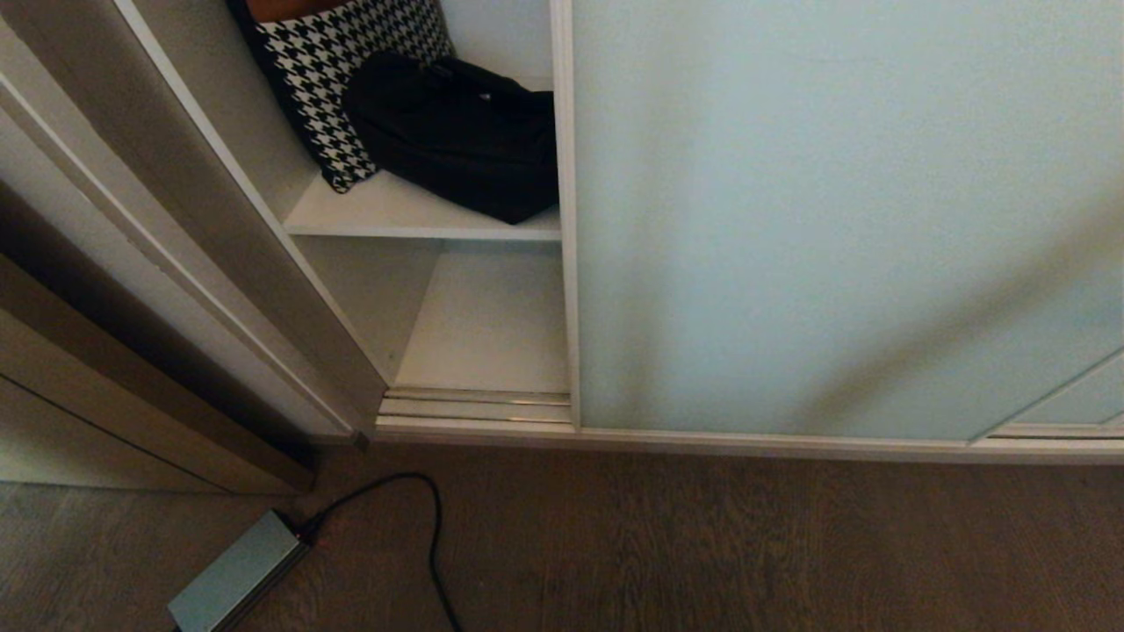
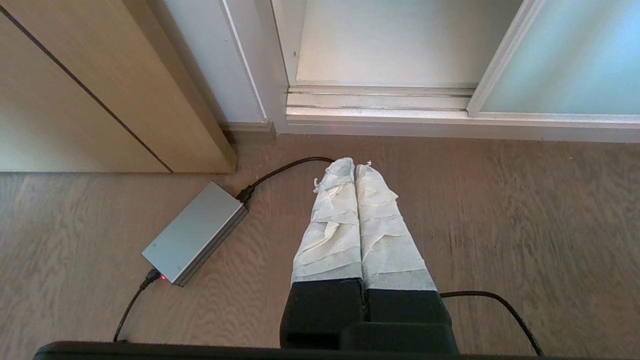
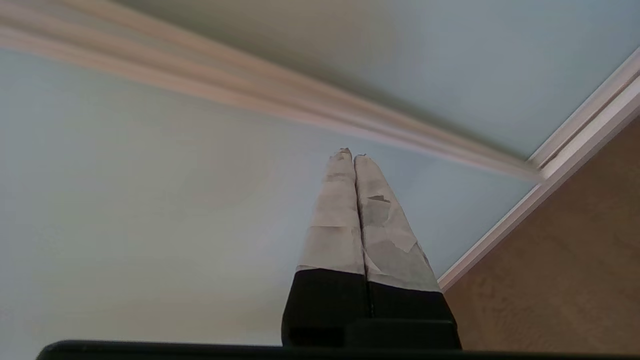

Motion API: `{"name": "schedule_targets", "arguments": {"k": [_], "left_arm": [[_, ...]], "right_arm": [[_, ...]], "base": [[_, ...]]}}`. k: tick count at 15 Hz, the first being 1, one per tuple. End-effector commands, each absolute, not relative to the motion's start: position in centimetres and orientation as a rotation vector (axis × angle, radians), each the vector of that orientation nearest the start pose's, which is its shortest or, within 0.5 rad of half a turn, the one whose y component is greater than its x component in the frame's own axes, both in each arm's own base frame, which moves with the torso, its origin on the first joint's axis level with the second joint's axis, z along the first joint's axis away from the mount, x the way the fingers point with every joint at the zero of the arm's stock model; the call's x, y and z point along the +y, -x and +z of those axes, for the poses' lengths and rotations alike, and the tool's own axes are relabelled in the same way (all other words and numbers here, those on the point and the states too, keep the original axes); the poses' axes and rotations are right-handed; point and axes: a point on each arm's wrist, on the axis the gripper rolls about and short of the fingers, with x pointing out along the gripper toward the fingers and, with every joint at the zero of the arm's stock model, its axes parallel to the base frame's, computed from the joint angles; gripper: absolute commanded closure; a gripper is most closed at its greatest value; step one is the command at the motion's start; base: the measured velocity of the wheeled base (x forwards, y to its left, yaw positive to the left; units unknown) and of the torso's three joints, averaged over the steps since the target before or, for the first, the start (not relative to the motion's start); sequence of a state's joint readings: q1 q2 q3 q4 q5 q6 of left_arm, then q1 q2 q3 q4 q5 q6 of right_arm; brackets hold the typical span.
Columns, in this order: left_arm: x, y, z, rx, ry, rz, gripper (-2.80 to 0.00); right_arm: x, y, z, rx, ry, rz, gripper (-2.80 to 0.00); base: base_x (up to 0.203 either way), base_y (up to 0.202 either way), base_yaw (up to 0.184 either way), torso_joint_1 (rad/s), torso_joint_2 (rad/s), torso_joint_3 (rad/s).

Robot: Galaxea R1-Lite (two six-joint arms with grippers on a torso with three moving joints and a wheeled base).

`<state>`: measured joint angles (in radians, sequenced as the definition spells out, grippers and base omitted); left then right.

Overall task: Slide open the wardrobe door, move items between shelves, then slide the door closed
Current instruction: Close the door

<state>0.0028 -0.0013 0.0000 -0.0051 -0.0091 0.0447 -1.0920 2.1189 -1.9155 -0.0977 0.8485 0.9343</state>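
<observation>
Sliding wardrobe door (image 1: 834, 219) is pulled partway across, so only a narrow slice of the wardrobe shows past its cream frame edge. In that gap, the upper of the shelves (image 1: 413, 219) carries a houndstooth cushion (image 1: 338, 79) leaning against a black bag (image 1: 457, 132), and the two are touching. Lower shelf (image 1: 492, 325) is bare, with the floor track (image 1: 474, 405) just in front of it.

Right gripper (image 3: 352, 157) has its taped jaws clenched together on nothing, tips aimed at the frosted glass, close to the door's upright frame edge. Left gripper (image 2: 354, 167) hangs over the wood floor (image 2: 500, 225), jaws pressed shut and empty too. A grey power brick (image 2: 195, 232) with its black cable (image 2: 285, 170) lies on the floor just beside those tips.
</observation>
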Motion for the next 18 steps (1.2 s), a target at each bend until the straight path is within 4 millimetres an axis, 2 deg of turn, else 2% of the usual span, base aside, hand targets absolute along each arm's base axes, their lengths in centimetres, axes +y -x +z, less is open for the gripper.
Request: {"name": "schedule_targets", "arguments": {"k": [1, 7, 15, 18], "left_arm": [[0.0, 2.3, 7.6, -0.007, -0.046, -0.006, 0.0], [0.0, 2.3, 7.6, -0.006, -0.046, -0.006, 0.0], [0.0, 2.3, 7.6, -0.006, -0.046, -0.006, 0.0], [0.0, 2.3, 7.6, -0.008, -0.046, -0.006, 0.0]], "right_arm": [[-38.0, -23.3, 27.3, -0.028, -1.041, -0.229, 0.0], [-38.7, -24.2, 26.7, -0.058, -0.998, -0.204, 0.0], [-38.6, -26.9, 25.4, -0.086, -0.943, -0.172, 0.0], [-39.1, -27.3, 24.7, -0.107, -0.931, -0.189, 0.0]], "base": [[0.0, 0.0, 0.0, 0.0, 0.0, 0.0], [0.0, 0.0, 0.0, 0.0, 0.0, 0.0], [0.0, 0.0, 0.0, 0.0, 0.0, 0.0], [0.0, 0.0, 0.0, 0.0, 0.0, 0.0]]}}
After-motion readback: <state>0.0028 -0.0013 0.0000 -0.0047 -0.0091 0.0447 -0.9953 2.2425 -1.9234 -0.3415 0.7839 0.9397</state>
